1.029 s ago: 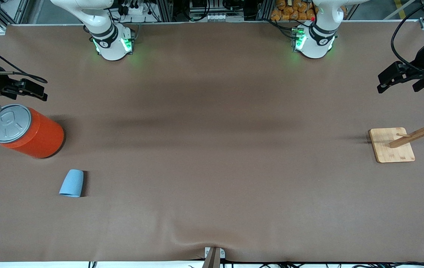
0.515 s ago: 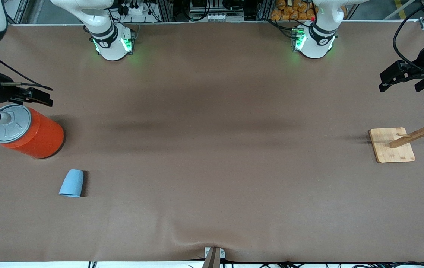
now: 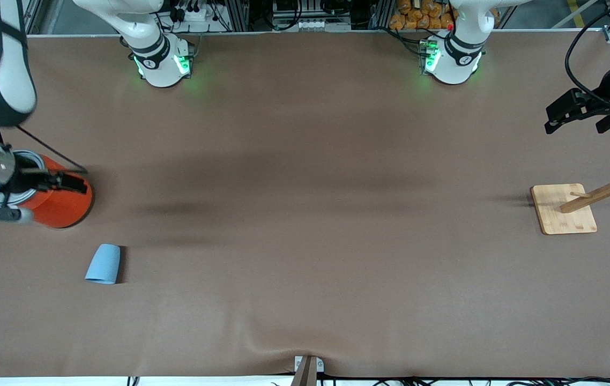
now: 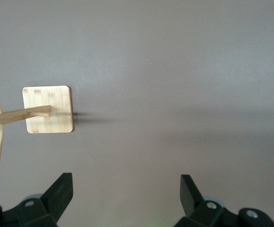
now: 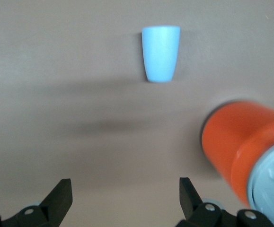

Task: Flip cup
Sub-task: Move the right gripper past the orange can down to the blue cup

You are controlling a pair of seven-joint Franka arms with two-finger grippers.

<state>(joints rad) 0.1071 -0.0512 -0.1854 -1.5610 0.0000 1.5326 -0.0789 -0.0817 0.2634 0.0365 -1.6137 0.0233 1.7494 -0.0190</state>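
The cup (image 3: 104, 264) is a small light-blue tumbler on the brown table toward the right arm's end, its wider end nearer the front camera; no opening shows. The right wrist view also shows the cup (image 5: 160, 53), well ahead of the fingers. My right gripper (image 3: 72, 182) hangs open and empty over the orange can (image 3: 61, 206), short of the cup. In its own wrist view the right gripper (image 5: 126, 189) has only bare table between its fingers. My left gripper (image 3: 549, 122) waits open and empty over the table at the left arm's end; the left wrist view shows the left gripper (image 4: 126, 187) wide apart.
The big orange can (image 5: 236, 146) with a grey lid stands farther from the front camera than the cup, close beside the right gripper. A wooden peg rack on a square base (image 3: 562, 209) stands at the left arm's end, its base (image 4: 48, 116) also in the left wrist view.
The right arm has swung toward the front camera, from beside the orange can to over it, closing on the cup. The left gripper has barely shifted. The cup has not moved.
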